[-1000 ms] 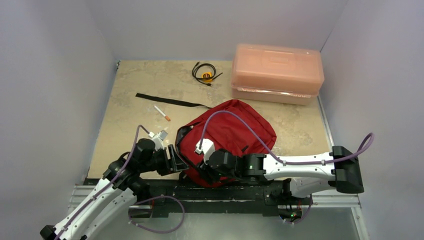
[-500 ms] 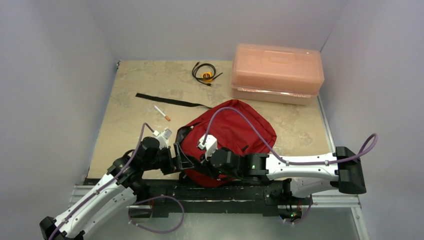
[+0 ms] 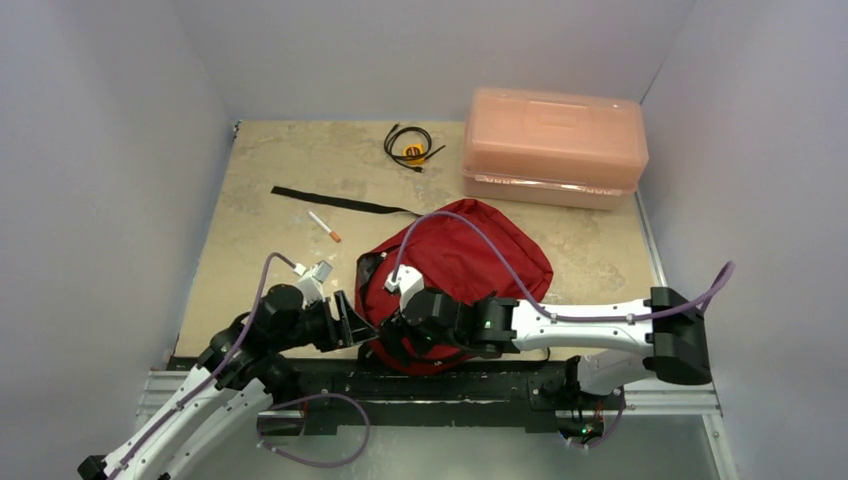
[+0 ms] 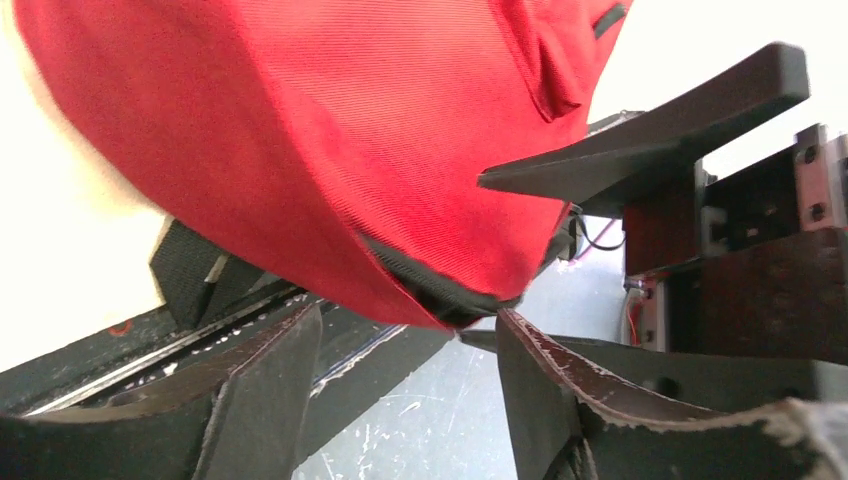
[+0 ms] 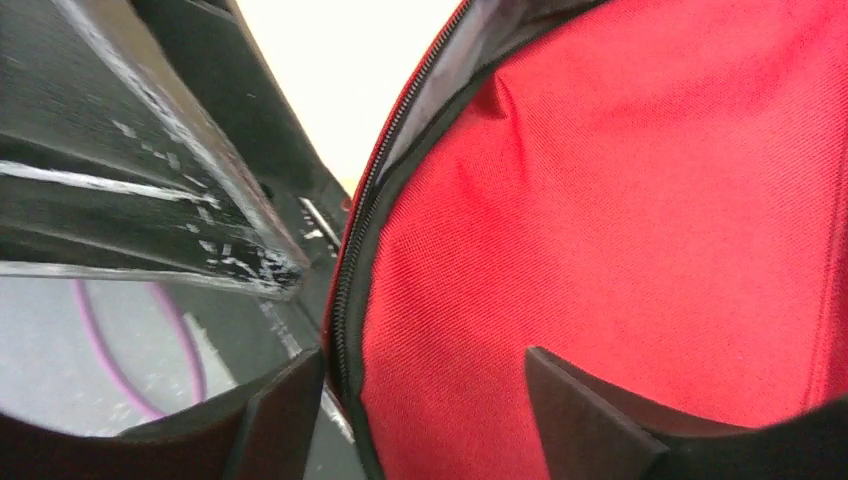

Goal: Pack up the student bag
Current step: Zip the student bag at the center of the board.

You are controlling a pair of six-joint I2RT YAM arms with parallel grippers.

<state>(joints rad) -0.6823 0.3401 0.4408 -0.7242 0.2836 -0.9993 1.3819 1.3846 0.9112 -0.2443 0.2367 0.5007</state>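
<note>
The dark red student bag lies flat mid-table, its near-left corner over the table's front edge. My left gripper is open at that corner. In the left wrist view the bag hangs above the open left gripper, its black-trimmed edge touching the right fingertip. My right gripper is open over the same corner. In the right wrist view the right gripper straddles the bag's black zipper edge, with red fabric between the fingers.
A pink translucent box stands at the back right. A coiled black cable, a loose black strap and a small pen lie on the table's left half. The black base rail runs below the bag's corner.
My right gripper has barely moved at the bag's near edge by its left corner. My left gripper pushed in toward the bag, then drew back a little.
</note>
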